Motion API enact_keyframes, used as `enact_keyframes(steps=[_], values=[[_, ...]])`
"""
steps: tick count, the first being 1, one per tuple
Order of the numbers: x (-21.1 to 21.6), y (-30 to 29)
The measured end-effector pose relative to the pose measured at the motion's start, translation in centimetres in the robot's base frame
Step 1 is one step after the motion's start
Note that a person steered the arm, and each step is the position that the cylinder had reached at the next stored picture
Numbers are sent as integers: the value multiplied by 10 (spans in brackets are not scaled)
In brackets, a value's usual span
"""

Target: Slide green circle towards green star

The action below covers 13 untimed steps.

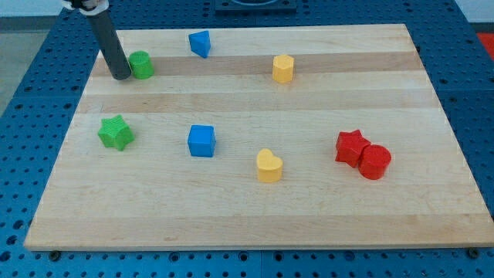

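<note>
Green circle (141,65): block to slide. Tool, a plain rod holding nothing, tip (121,76) apparently touching its left side. Green star (116,133) below, so the contact point seems poorly placed for pushing.

A straight, dark grey rod (109,46) is seen, smooth and round; a pale collar is fitted at its top.

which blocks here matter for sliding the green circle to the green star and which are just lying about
In the job:
green circle
green star
my tip, touching the circle's left side

Lying about:
blue triangle block
yellow hexagon
blue cube
yellow heart
red star
red cylinder
</note>
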State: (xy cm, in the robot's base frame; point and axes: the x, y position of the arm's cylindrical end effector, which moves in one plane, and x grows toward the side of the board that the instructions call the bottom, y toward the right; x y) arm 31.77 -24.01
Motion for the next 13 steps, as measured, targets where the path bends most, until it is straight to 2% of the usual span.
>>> enact_keyframes(steps=[2, 4, 5, 6, 10, 11, 12, 13], values=[[-1, -2], [-7, -46], [-42, -26], [-42, -15], [5, 185], [18, 202], [15, 188], [10, 148]])
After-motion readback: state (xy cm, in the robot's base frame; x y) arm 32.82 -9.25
